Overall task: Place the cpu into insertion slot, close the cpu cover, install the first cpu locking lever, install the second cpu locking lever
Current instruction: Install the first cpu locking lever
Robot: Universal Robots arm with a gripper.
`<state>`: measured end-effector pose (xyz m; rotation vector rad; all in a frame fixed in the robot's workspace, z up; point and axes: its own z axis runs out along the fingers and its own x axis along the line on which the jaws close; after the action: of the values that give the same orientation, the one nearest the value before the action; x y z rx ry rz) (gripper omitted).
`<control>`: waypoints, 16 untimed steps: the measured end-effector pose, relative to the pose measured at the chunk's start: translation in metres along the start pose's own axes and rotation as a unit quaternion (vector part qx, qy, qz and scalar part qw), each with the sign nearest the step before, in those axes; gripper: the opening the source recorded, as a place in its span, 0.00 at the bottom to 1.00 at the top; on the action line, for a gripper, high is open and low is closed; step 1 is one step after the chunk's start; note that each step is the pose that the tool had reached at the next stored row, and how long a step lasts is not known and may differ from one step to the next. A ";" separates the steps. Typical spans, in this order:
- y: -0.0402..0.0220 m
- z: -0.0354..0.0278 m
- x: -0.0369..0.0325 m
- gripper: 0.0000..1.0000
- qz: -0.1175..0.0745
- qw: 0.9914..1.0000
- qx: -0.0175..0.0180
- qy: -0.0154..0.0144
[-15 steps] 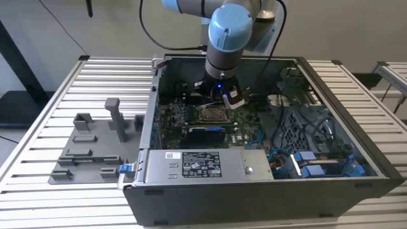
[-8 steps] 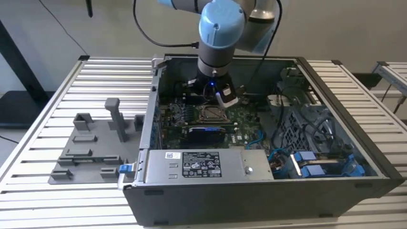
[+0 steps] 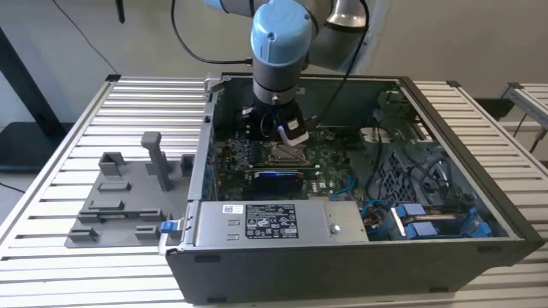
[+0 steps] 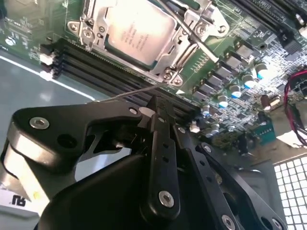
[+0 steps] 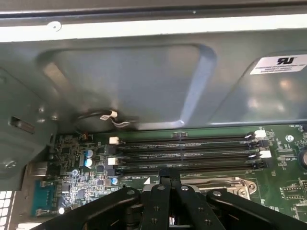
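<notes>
In the second wrist view the cpu point(image 4: 136, 33), a silver-grey square chip, lies in the insertion slot point(image 4: 84, 24). The silvery cpu cover point(image 4: 184, 45) is folded down around it. One thin locking lever point(image 4: 194, 38) stands raised, slanting across the cover's corner. A second wire-like lever point(image 4: 124, 96) sticks out from the socket corner, just off my gripper's tip. My gripper point(image 4: 156, 103) is shut with nothing seen between its black fingers. In the exterior view the gripper point(image 3: 291, 136) hangs inside the open case, just above the socket point(image 3: 285, 153). The first wrist view has the gripper point(image 5: 170, 178) over the memory slots' edge.
Black memory slots point(image 5: 187, 153) run beside the socket. The grey case wall point(image 5: 144, 86) rises close behind them. A labelled power-supply box point(image 3: 265, 221) sits at the case front, and a blue drive holder and dark cables point(image 3: 419, 218) are at the exterior view's right. A grey fixture plate point(image 3: 128, 192) lies outside the case.
</notes>
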<state>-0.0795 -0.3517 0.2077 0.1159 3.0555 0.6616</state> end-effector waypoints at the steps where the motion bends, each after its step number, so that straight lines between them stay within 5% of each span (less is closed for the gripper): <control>1: -0.0005 0.0011 0.0000 0.11 0.000 1.000 0.000 0.000; 16: -0.0030 0.0078 0.0000 0.11 0.000 1.000 -0.001 0.000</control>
<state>-0.0795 -0.3512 0.1994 0.1159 3.0546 0.6651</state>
